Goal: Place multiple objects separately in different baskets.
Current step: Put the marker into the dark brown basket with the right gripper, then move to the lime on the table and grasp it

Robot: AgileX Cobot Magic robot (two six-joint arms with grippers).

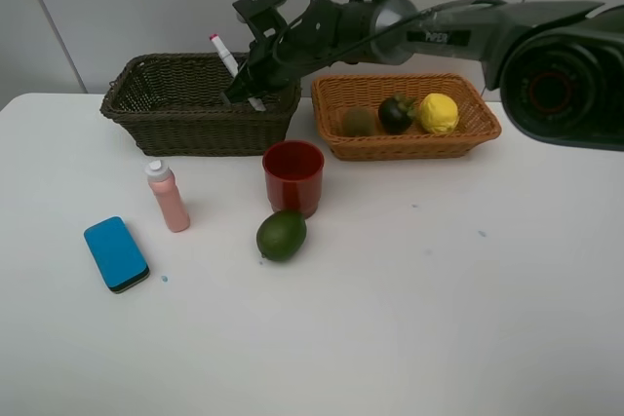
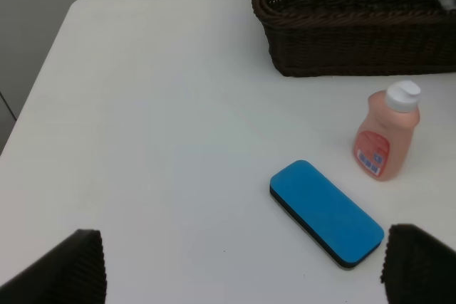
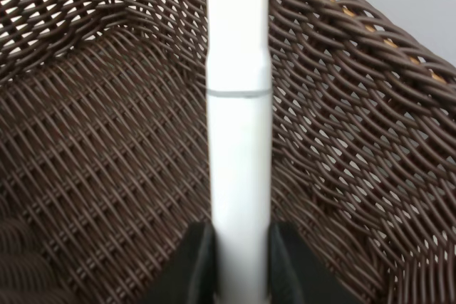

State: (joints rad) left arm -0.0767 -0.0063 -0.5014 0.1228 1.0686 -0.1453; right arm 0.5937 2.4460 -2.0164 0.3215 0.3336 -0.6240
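Note:
My right gripper [image 1: 246,90] reaches across over the dark olive-brown basket [image 1: 156,114] and is shut on the white marker [image 1: 232,65], which tilts with its red tip up. In the right wrist view the marker [image 3: 238,105] stands between my fingers [image 3: 194,261] above the dark weave [image 3: 107,161]. The light orange basket [image 1: 468,133] holds the kiwi [image 1: 358,121], mangosteen [image 1: 396,113] and lemon [image 1: 439,113]. The red cup [image 1: 293,175], green fruit [image 1: 281,235], pink bottle [image 1: 169,196] and blue eraser [image 1: 116,253] lie on the table. My left gripper [image 2: 242,265] is open above the table near the eraser [image 2: 326,213].
The white table [image 1: 439,289] runs to a grey wall behind the baskets. In the left wrist view the pink bottle [image 2: 387,139] stands in front of the dark basket [image 2: 356,33], and the table's left edge [image 2: 43,83] is close.

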